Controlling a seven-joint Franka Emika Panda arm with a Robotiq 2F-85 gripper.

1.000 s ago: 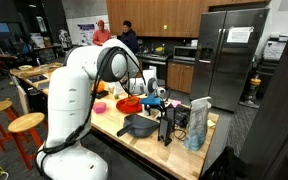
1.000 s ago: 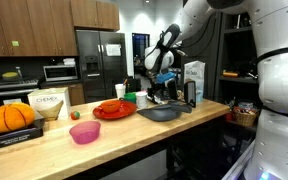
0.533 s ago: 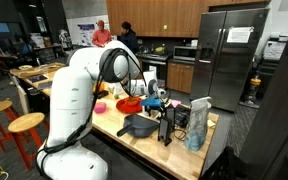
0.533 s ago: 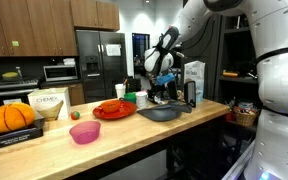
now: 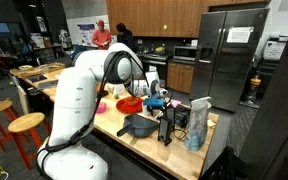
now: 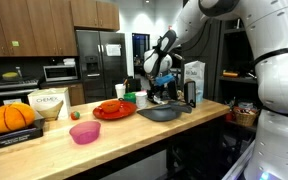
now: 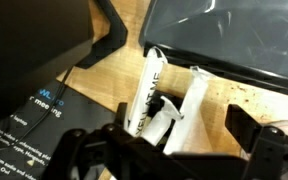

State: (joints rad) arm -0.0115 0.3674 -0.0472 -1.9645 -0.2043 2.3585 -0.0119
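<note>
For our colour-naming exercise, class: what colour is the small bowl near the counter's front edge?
The bowl is pink, clearest in an exterior view.

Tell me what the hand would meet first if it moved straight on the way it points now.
Most likely the white printed stick lying on the wooden counter beside the dark tray, right under the open hand; depth is hard to judge.

White with black lettering down the tube (image 7: 147,95). Honey-brown wood grain for the counter (image 7: 114,80). Black for the gripper (image 7: 169,150), black again for the box (image 7: 24,125), blue and white print on it. In an exterior view: dark grey tray (image 6: 161,113), red plate (image 6: 114,111), pink small bowl (image 6: 84,132), orange pumpkin (image 6: 11,117), white arm (image 6: 274,60), dark steel-grey fridge (image 6: 99,60), warm brown cabinets (image 6: 34,25).
</note>
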